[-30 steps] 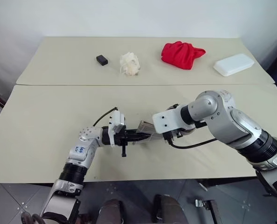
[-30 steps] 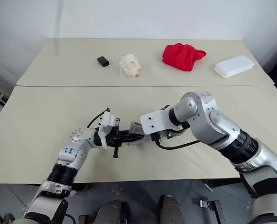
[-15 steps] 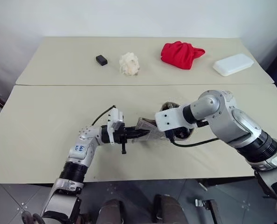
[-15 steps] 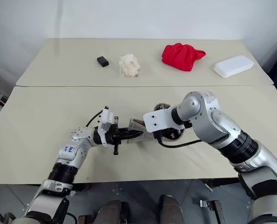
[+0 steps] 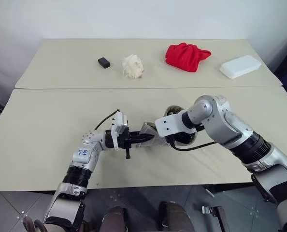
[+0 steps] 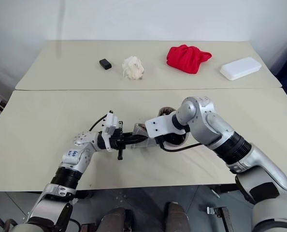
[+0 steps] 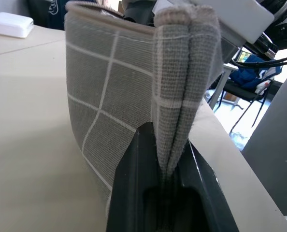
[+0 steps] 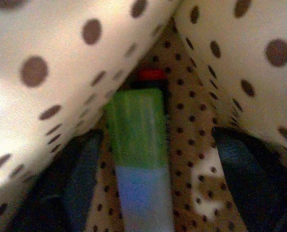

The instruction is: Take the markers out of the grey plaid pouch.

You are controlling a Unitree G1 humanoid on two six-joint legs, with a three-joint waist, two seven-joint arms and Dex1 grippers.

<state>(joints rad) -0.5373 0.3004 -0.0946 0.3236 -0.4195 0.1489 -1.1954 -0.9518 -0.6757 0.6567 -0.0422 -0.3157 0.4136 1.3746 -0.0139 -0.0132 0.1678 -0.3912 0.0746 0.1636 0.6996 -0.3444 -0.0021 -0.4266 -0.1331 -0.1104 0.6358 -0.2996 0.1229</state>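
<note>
- The grey plaid pouch [image 7: 109,96], woven cloth with white grid lines, is held just above the front bench [image 5: 47,140], between the two arms; its tan polka-dot lining [image 8: 201,159] shows inside.
- The left gripper [image 7: 170,166] has its fingers clamped tight on a folded edge of the pouch.
- The right gripper [image 8: 143,193] is inside the pouch mouth, fingers spread either side of the smooth green marker [image 8: 136,128], not touching it; a red marker [image 8: 150,75] tip shows behind.
- A second ago the right hand sat higher; it has since dipped into the pouch.
</note>
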